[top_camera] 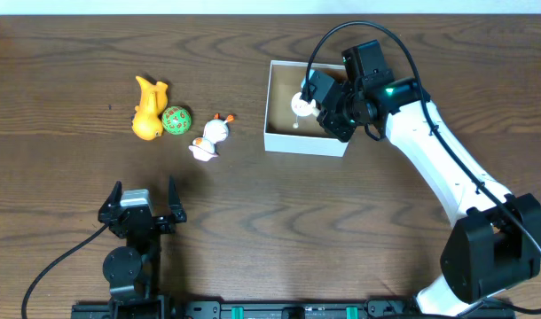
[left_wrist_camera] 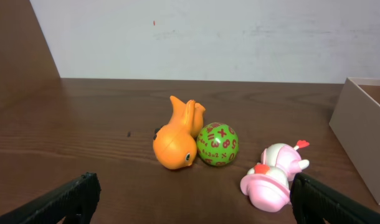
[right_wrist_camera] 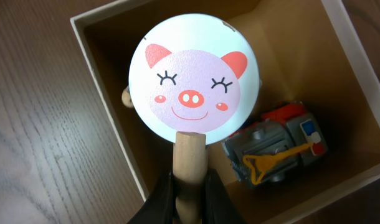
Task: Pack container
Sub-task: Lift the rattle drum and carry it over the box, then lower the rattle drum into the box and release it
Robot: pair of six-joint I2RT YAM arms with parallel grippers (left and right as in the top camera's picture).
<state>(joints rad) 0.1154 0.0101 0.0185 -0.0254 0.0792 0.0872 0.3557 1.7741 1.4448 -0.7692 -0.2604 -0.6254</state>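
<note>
My left gripper (top_camera: 145, 193) is raised at the table's near edge, fingers wide apart, holding nothing. My right gripper (top_camera: 321, 106) reaches over the container (top_camera: 306, 142) on the right side and squeezes the pig rattle (right_wrist_camera: 193, 87) by its stick. The table (top_camera: 341, 230) is brown wood and the wall (left_wrist_camera: 209, 31) is white.

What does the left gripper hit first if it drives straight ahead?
Likely the orange toy, with the green ball right beside it. The pink toy sits nearer but off to the right; depth is unclear.

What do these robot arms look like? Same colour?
No. The right arm has white links, black joints, a small green light and a looping black cable. The left arm looks black, with a silver block behind its two black fingers and a trailing black cable.
</note>
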